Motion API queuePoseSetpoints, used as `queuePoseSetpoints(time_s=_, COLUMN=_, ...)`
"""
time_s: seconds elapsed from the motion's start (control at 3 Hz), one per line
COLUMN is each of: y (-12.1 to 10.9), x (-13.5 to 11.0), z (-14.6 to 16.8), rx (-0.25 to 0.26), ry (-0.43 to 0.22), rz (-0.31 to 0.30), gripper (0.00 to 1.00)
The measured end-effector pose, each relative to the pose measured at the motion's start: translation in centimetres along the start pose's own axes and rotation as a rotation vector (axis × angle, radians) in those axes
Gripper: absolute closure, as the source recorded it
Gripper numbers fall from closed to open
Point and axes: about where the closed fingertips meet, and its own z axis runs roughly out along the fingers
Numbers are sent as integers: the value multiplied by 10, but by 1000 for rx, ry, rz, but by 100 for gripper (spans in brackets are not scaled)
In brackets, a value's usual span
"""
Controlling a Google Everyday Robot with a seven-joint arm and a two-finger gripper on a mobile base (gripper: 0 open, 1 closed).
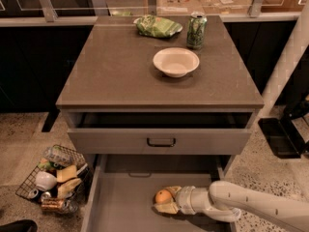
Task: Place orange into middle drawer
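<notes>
The orange is small and round and sits between the fingers of my gripper, low over the grey floor of the open middle drawer. My white arm reaches in from the lower right. The gripper's pale fingers open around the orange from the right. The upper drawer with the black bar handle is partly pulled out above it.
On the cabinet top stand a white bowl, a green can and a green chip bag. A wire basket of items sits on the floor at the left. A black base is at the right.
</notes>
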Motion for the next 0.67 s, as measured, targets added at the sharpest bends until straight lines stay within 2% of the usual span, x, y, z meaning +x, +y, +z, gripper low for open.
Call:
queuePoseSetpoints(time_s=0.33, y=1, x=0, z=1, rx=-2, ry=0, rz=0, gripper=0)
queuePoseSetpoints(time_s=0.67, y=1, x=0, z=1, rx=-2, ry=0, rz=0, gripper=0)
